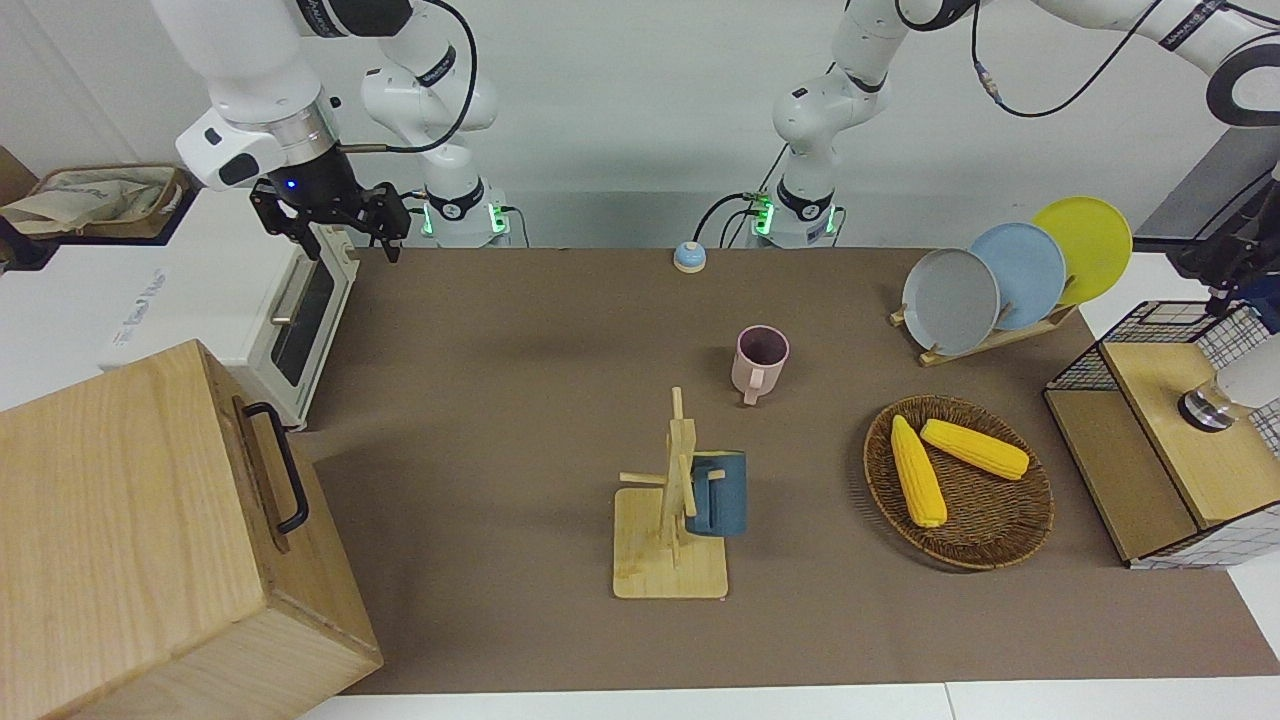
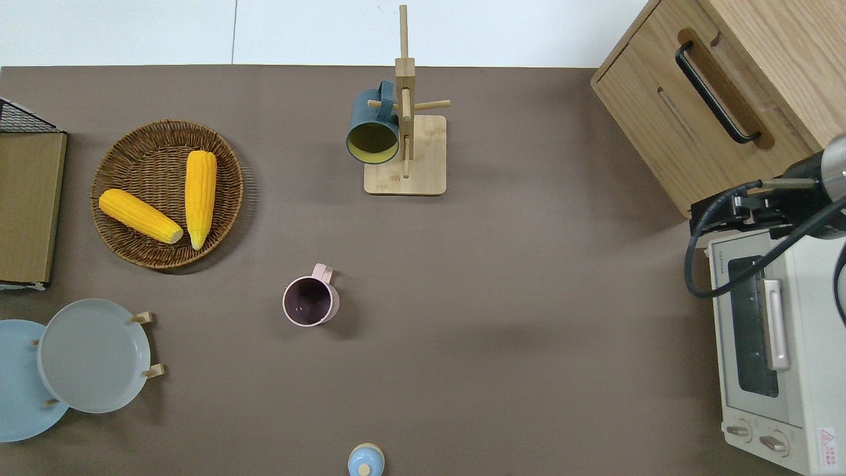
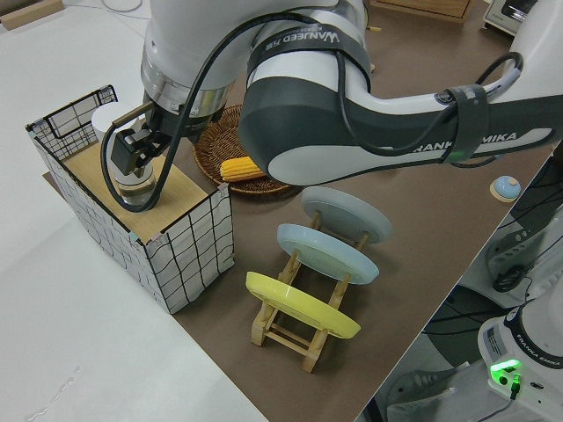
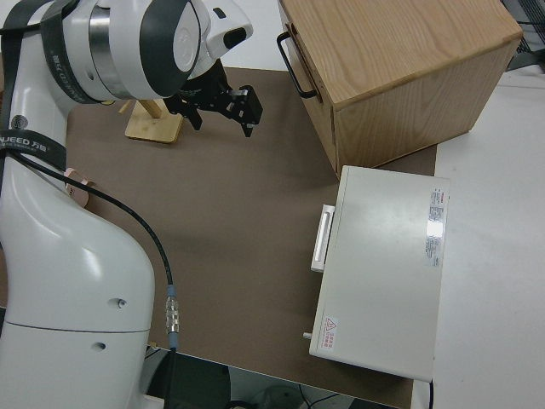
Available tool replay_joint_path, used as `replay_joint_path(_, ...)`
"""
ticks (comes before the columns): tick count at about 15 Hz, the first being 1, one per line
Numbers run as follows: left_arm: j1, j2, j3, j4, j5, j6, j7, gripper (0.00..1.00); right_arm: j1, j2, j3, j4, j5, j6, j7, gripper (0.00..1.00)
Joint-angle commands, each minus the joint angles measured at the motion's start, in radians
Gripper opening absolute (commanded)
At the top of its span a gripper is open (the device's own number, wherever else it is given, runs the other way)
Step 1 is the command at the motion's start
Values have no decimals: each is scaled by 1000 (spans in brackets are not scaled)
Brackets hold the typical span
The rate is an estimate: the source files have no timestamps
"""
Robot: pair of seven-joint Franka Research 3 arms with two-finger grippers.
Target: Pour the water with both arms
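Taking the overhead view as a dial centred on the pink cup (image 2: 309, 301), with the robots at 6 o'clock, the pouring looks not yet begun. The cup stands upright on the brown tabletop (image 2: 529, 297), its mouth up, handle toward 1 o'clock, and no water is visible in it.

Nearest the robots, at 6 o'clock, sits a small blue bell (image 2: 365, 461). At 8 o'clock a grey plate (image 2: 92, 355) leans in its stand. At 3 to 4 o'clock is the white toaster oven (image 2: 773, 350). Farther out, at 10 o'clock, a wicker basket (image 2: 132, 254) holds two corn cobs (image 2: 200, 192). At 1 o'clock a wooden mug rack (image 2: 423, 172) carries a blue mug (image 2: 373, 129), and at 2 o'clock stands a wooden box (image 2: 648, 99).

The one likely pouring vessel is a white container (image 3: 136, 192), upright on the wooden shelf of the wire rack (image 3: 189, 246) at the left arm's end, about 9 o'clock. I judge the fetching step is in hand; lifting, carrying and tipping over the cup are all left.

The left arm (image 3: 352, 114) is stretched out high above the plates, wrist turned down, with the left claw (image 3: 132, 158) open near the container. It has not closed on it. The right arm (image 1: 250, 70) hangs its wrist downward, and the right claw (image 1: 352, 248) is up in the air at 3 o'clock, over the oven's corner beside the box, with its fingers apart and empty.
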Motion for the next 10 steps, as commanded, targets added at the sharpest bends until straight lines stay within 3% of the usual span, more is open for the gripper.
replay_joint_path(1,-10,-38,-10,4,87,-101,-115,1000,-16,-9,9,-5,15,1,-22,992)
replay_joint_path(5,-24,-78,-47,1,177,-155,-177,1000,-16,-7,9,-5,15,0,-22,992)
replay_joint_path(10,-53,-129,-93,1,185,-284,-264,1000,-16,-7,9,-5,13,0,-22,992)
